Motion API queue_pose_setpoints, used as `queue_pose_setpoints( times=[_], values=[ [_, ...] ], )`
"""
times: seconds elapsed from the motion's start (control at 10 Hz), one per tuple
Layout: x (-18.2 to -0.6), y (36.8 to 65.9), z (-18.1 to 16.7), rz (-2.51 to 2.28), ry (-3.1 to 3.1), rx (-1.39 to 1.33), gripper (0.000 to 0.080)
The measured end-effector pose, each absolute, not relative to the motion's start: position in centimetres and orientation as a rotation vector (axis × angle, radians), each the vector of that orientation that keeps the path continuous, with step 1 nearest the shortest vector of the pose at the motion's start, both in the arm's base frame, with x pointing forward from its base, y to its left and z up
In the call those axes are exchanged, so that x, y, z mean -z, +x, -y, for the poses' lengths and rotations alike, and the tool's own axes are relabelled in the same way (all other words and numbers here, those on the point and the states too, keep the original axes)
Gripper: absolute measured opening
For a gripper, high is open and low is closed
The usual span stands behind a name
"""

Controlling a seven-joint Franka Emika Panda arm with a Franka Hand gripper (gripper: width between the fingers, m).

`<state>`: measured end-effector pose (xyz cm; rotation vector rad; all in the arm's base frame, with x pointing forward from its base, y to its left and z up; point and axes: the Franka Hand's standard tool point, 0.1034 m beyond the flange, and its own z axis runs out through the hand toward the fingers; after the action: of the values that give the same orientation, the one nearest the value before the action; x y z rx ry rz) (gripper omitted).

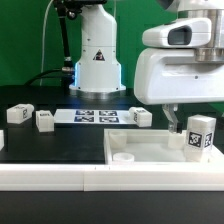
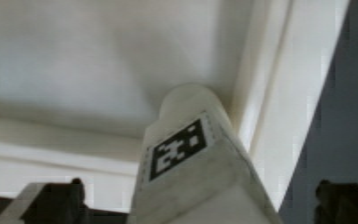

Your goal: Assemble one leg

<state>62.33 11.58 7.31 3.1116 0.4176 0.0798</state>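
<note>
A leg (image 1: 200, 133), a small white post with a black-and-white tag, stands upright at the right corner of the large flat white panel (image 1: 140, 150). My gripper (image 1: 193, 124) hangs over it with its jaws on either side of the leg. In the wrist view the leg (image 2: 202, 150) rises between the two dark fingertips (image 2: 55, 203), with a gap showing on each side. The gripper (image 2: 197, 205) is open and not clamped on the leg. The panel (image 2: 87, 70) fills the background there.
Three more white tagged legs lie on the black table: one (image 1: 18, 113) at the exterior view's far left, one (image 1: 45, 120) beside it, one (image 1: 140, 117) behind the panel. The marker board (image 1: 95, 116) lies in front of the robot base (image 1: 97, 60).
</note>
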Motion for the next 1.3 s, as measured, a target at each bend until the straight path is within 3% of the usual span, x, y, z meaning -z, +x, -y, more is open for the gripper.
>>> queue_pose_setpoints(
  times=[0.3, 0.5, 0.6, 0.7, 0.8, 1.0, 1.3],
  values=[
    [-7.3, 62.35, -11.32, -0.61, 3.055, -0.074, 0.0649],
    [-7.27, 62.35, -11.26, -0.606, 3.056, -0.074, 0.0601],
    [-7.26, 62.34, -11.25, -0.606, 3.056, -0.074, 0.0425],
    [-7.24, 62.33, -11.26, -0.592, 3.06, -0.074, 0.0425],
    [-7.2, 62.3, -11.24, -0.561, 3.066, -0.073, 0.0289],
    [-7.19, 62.29, -11.22, -0.49, 3.08, -0.073, 0.0289],
    [-7.18, 62.32, -10.89, -0.022, 3.132, -0.073, 0.0289]
  ],
)
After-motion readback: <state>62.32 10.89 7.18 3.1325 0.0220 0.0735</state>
